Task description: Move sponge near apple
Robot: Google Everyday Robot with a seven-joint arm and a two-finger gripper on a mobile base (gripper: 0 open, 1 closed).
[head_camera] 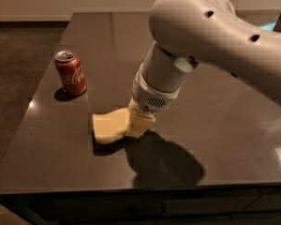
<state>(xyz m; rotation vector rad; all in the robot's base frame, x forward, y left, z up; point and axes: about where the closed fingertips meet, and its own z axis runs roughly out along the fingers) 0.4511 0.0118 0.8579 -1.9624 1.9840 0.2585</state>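
The sponge (109, 126) is a flat pale-yellow slab with curved edges, near the front left of the dark table (225, 125). My gripper (139, 121) comes down from the big grey arm and is shut on the sponge's right edge. The sponge looks slightly raised, with a shadow under it. The blocky pale-yellow fingers (141, 123) cover that edge. The apple is not in view; the arm hides much of the table's right and back.
A red soda can (71, 72) stands upright near the table's left edge, behind and left of the sponge. The table's front edge runs just below the arm's shadow. The floor lies to the left of the table.
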